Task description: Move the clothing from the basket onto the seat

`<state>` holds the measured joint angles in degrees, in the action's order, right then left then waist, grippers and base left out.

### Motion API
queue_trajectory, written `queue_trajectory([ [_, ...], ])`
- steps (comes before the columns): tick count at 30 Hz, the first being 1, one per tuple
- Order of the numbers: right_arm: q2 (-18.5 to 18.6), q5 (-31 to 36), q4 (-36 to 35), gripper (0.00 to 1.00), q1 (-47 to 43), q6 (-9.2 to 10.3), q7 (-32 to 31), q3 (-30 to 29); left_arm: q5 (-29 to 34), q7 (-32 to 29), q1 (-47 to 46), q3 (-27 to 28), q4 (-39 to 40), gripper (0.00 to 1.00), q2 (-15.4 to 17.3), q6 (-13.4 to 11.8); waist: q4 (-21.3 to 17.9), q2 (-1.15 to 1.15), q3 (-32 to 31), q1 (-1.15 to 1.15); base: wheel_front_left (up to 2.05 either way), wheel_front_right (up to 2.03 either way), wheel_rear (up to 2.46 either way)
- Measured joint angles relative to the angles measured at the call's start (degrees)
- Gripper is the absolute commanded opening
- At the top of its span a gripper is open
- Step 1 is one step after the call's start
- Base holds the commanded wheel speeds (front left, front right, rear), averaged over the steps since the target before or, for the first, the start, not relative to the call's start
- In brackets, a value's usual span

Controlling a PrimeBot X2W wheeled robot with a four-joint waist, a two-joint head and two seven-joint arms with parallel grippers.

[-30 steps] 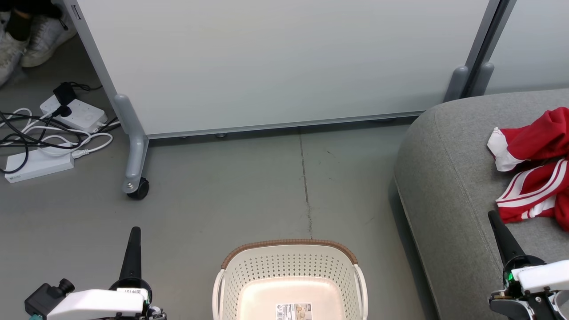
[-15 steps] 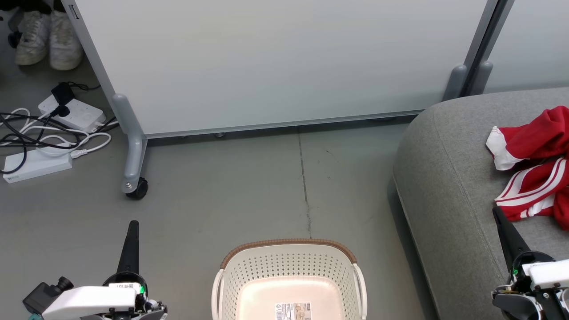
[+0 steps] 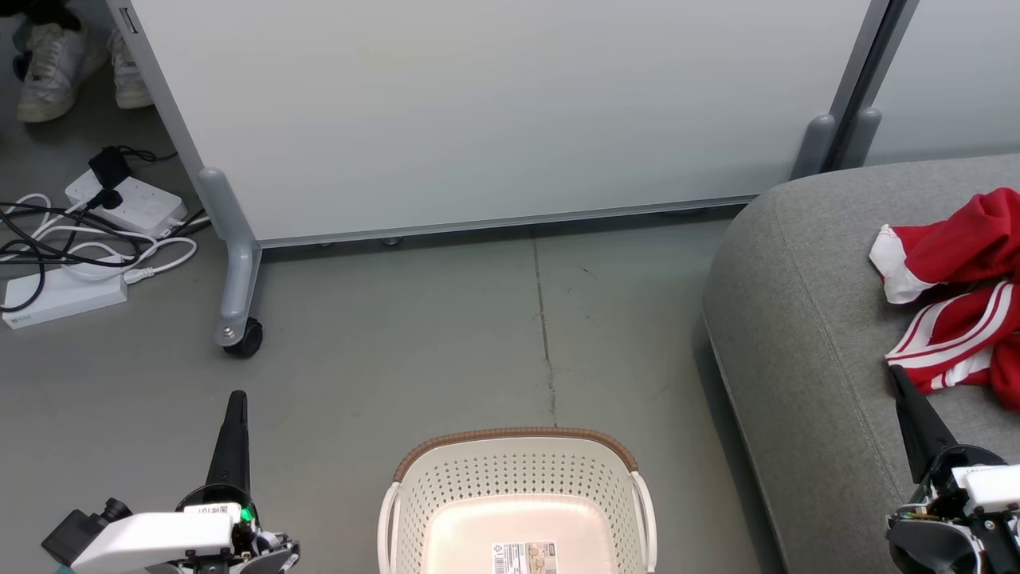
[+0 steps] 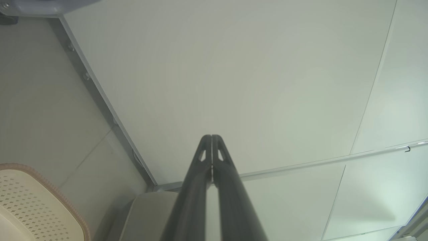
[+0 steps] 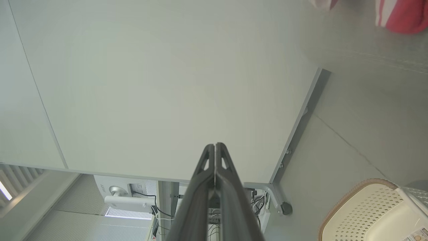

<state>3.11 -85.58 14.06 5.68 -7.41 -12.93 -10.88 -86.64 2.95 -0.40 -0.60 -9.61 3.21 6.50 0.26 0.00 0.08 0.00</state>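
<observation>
Head view: the clothing on the seat looks soft, light, probably slippery; pinch a raised fold. Left gripper and right gripper closed, empty.

Grey floor; pale wheeled partition; power strips left.
</observation>
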Motion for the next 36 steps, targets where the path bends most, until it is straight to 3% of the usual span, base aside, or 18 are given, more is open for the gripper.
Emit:
queue_trajectory([
  [18, 0.0, -6.1, 1.3, 0.00, 1.1, 0.00, -1.2, -1.2, -6.3, -1.2, -0.5, 0.7, 0.5, 0.00, -0.4, 0.9, -0.2, 0.00, 0.2, 0.00, 0.00, 0.00, 0.00],
  [36, 0.0, -6.2, 1.3, 0.00, 1.2, 0.00, -1.3, -1.3, -6.3, -1.2, -0.7, 0.7, 0.5, 0.00, -0.5, 1.0, -0.2, 0.00, 0.2, 0.00, 0.00, 0.00, 0.00],
])
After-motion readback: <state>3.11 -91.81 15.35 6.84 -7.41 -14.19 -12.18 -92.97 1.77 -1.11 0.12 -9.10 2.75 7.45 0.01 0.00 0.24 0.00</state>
